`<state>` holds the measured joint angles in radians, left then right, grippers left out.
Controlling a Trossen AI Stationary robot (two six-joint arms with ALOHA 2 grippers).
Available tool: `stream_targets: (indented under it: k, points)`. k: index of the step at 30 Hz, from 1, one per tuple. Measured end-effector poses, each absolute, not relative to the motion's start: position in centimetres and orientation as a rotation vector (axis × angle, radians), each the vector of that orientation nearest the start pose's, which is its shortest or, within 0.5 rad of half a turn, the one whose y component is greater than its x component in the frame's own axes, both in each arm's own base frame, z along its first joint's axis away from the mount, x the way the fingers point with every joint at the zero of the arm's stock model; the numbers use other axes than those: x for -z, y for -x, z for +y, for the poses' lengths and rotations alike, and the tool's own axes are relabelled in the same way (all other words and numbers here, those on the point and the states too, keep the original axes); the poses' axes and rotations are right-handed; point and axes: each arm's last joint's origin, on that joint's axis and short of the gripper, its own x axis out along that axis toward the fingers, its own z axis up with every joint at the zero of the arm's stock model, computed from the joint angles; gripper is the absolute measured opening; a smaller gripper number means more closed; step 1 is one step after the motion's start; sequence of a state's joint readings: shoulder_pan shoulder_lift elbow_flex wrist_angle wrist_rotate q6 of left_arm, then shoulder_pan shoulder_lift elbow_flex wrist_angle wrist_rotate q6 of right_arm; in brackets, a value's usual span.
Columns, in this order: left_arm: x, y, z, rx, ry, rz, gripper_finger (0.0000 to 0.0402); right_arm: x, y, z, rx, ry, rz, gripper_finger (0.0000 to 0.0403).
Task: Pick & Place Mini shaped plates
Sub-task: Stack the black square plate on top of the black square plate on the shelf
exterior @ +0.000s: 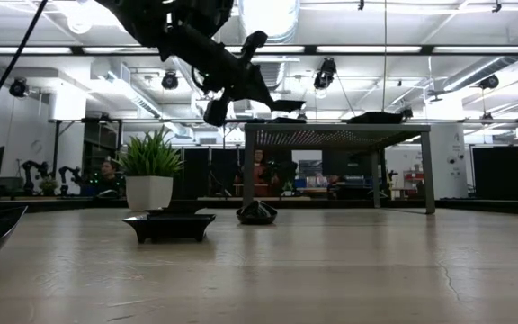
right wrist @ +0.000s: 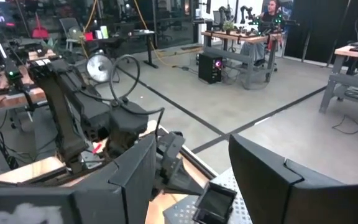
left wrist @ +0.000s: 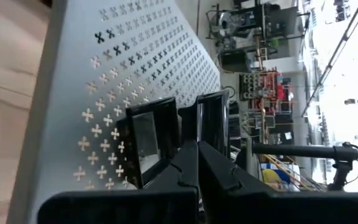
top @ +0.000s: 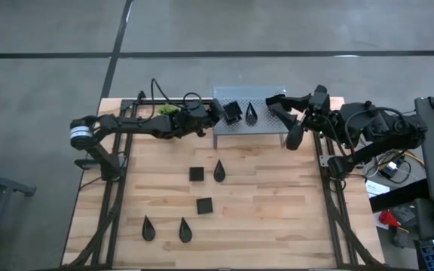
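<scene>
Black square plate (top: 233, 111) sits on the shelf (top: 258, 124) at twelve o'clock, pinched in the closed left gripper (top: 218, 113); right gripper (top: 281, 102) gapes empty. Risk: plate tilts off the edge upon release.

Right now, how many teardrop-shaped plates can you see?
4. One teardrop plate lies on the grey perforated shelf. One sits mid-table beside a square plate. Two lie near the table's front edge. The arms may hide others.

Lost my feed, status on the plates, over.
Left end effector shut on square plate over grey shelf. Right end effector open above shelf. Teardrop plate on shelf. No obstruction.
</scene>
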<state>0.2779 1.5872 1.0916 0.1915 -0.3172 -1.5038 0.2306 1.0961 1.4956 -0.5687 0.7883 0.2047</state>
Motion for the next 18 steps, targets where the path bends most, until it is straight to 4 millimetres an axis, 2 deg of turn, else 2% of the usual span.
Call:
stream_targets:
  k: [18]
  points:
    - [-26.81,-34.02,10.67,-0.763,1.448,-0.137,0.0000,-47.52,-18.01,2.12,0.567,-0.082,0.106,0.0201]
